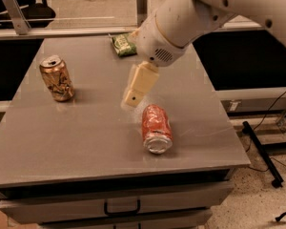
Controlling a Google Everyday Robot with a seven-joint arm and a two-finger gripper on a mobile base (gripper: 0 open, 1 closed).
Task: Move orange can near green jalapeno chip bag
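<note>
Orange can: upright on the table's left, well left of the gripper.
Green chip bag: flat at the far edge, partly behind the arm.
Table: grey top; a red can lies on its side.
Gripper: slants down-left over mid-table; its opening cannot be told.

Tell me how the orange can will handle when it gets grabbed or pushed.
The orange can stands upright, so a high push may tip it; once down, its round body would likely roll. Its smooth metal side looks rigid yet probably slippery. The gripper hangs over the table, near the toppled red can.
</note>
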